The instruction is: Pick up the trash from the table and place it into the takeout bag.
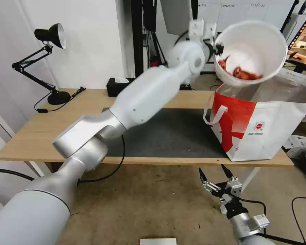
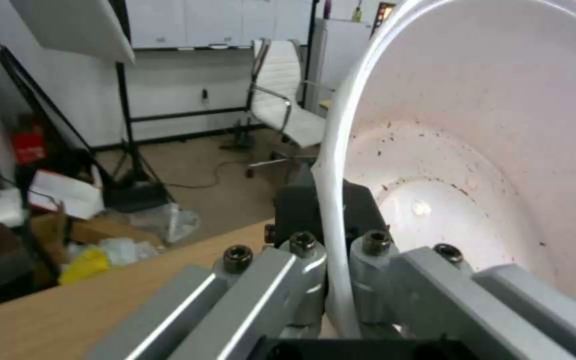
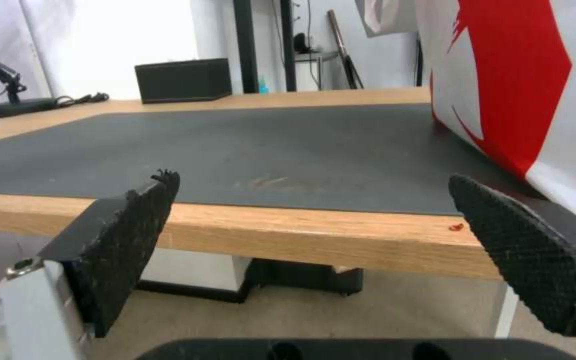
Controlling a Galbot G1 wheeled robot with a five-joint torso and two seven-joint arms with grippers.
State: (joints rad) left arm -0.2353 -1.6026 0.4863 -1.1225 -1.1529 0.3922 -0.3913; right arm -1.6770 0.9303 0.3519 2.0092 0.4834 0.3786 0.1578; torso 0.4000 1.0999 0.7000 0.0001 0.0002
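I see the white round bowl [image 1: 253,51] with red crayfish shells [image 1: 239,72] held up in the air, tipped steeply toward me, directly above the open mouth of the large white-and-red takeout bag [image 1: 258,127]. My left gripper [image 1: 218,48] is clamped on the bowl's rim [image 2: 331,200], one finger on each side of it. The bag stands on the right end of the long light-wood table [image 1: 40,132], partly on the dark grey rectangular mat [image 1: 170,132]. My right gripper [image 1: 217,174] is held in front of the table's front edge, its fingers [image 3: 135,220] spread wide apart, holding nothing.
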